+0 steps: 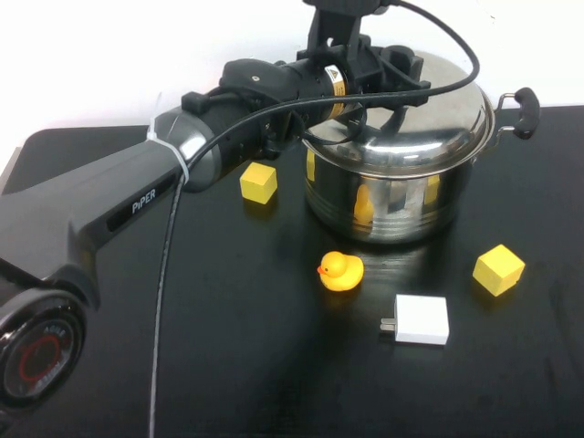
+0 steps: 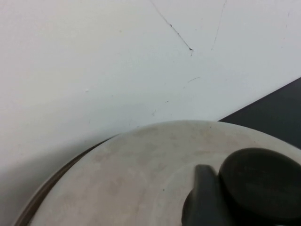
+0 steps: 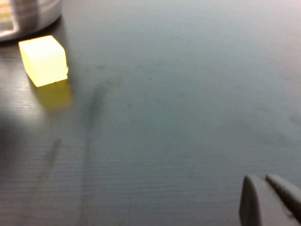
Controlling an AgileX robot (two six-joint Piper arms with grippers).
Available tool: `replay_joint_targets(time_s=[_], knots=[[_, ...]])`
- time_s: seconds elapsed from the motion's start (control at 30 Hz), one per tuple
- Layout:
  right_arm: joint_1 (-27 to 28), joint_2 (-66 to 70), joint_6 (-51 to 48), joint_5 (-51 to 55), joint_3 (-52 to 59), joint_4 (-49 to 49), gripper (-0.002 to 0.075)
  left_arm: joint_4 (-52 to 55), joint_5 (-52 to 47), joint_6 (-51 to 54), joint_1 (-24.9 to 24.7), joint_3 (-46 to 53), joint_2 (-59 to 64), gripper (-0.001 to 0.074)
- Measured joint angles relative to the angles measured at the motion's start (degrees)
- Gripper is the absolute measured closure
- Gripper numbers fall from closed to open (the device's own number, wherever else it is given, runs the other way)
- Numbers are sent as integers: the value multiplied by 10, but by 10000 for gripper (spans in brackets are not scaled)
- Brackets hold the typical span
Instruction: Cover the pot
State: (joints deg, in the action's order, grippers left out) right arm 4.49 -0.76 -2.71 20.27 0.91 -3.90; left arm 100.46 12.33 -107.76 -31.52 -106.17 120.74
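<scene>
The large shiny steel pot [image 1: 392,196] stands at the back of the black table, with a black side handle [image 1: 522,99] on its right. The domed steel lid [image 1: 443,109] sits on top of it. My left gripper [image 1: 379,68] reaches over the lid's middle and hides the knob in the high view. In the left wrist view one finger [image 2: 203,188] stands beside the lid's black knob [image 2: 261,181] above the dome [image 2: 141,169]. My right gripper [image 3: 268,188] is shut and empty low over the bare table; it is outside the high view.
A yellow cube [image 1: 258,182] lies left of the pot and another [image 1: 498,269] at its front right, also in the right wrist view [image 3: 43,60]. A yellow rubber duck [image 1: 340,271] and a white charger [image 1: 422,319] lie in front. A white wall stands behind.
</scene>
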Motion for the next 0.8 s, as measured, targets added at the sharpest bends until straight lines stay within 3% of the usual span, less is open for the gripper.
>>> replay_joint_targets(time_s=[0.1,0.17,0.37,0.47,0.63,0.8], knots=[[0,0,0,0,0,0,728,0,0,-1,0,0,-2,212],[0,0,0,0,0,0,728,1,0,10,0,1,-11,185],[0,0,0,0,0,0,728,1,-15,69,0,1,-76,211],[0,0,0,0,0,0,728,1,-30,85,0,1,-122,270],[0,0,4,0,0,0,728,-1,-88,107,0,1,-207,439],[0,0,6,0,0,0,728,-29,-245,193,0,9,-280,636]])
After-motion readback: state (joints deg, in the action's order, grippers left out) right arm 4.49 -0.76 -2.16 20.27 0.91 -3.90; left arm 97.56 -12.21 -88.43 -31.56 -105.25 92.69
